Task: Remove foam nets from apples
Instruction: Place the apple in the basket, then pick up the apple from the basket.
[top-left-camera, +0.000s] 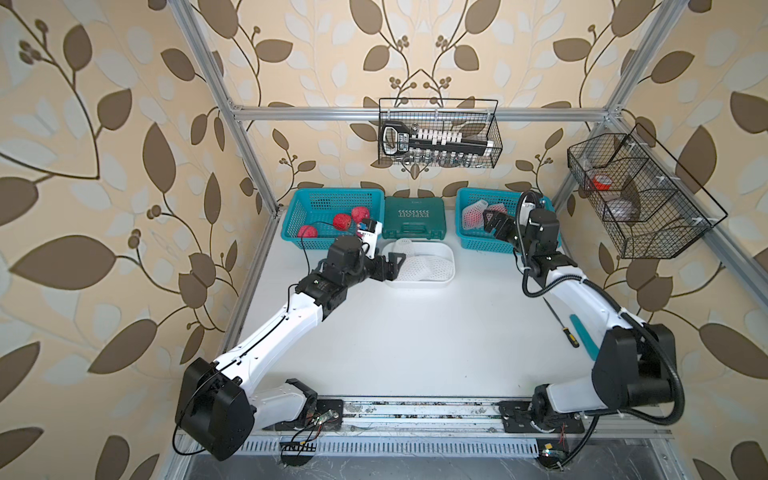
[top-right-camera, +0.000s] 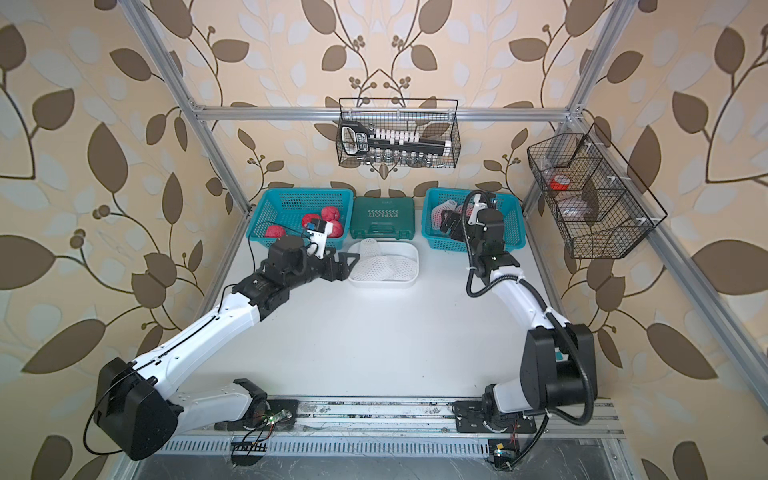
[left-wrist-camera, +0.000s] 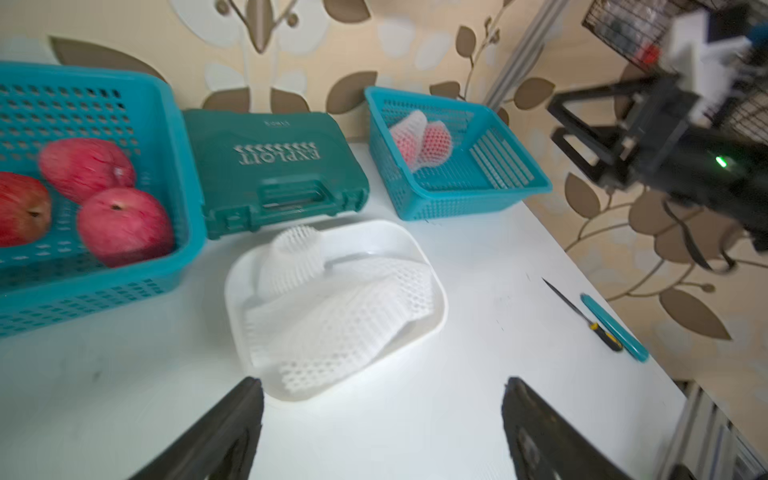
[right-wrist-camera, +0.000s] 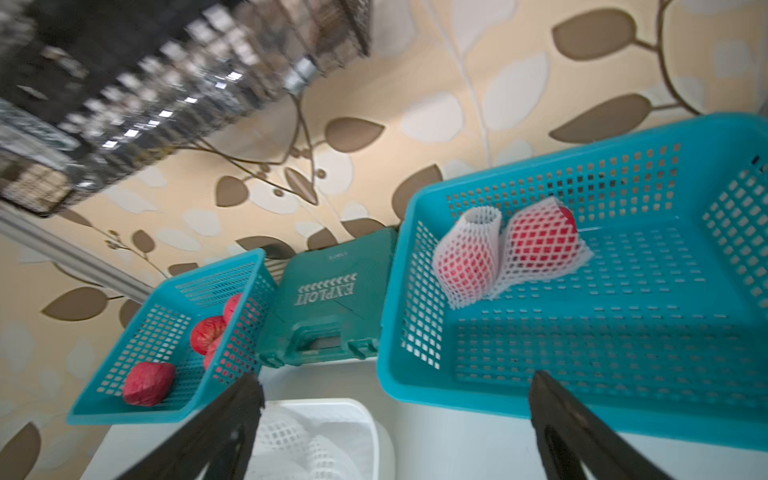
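**Foam nets (top-left-camera: 419, 264) loose in the white tub (top-left-camera: 415, 285), two apples wrapped**

We see the loose foam nets heaped limp in the white tub. It stands toward the far edge of the tabletop (top-left-camera: 415, 353), just in front of a green tool case (top-left-camera: 413, 218). The nets overlap, so we cannot count them with certainty.

Two netted apples (right-wrist-camera: 467, 266) lie touching each other in the right teal basket (right-wrist-camera: 623, 332), near the far right corner of the tabletop. They sit against the basket wall nearest the case.

Four bare apples (top-right-camera: 330, 212) rest in the left teal basket (top-left-camera: 328, 203), at the far left corner.

The left jaws stand wide apart and hold nothing. In both top views they hover at the left end of the tub, and the left wrist view shows the tub just ahead of them.

The right jaws also gape wide and are empty. They hang over the right teal basket. The netted apples lie ahead of them, not between them.

Near the right edge of the tabletop a screwdriver (left-wrist-camera: 582, 313) and a teal tool (left-wrist-camera: 615, 328) lie side by side
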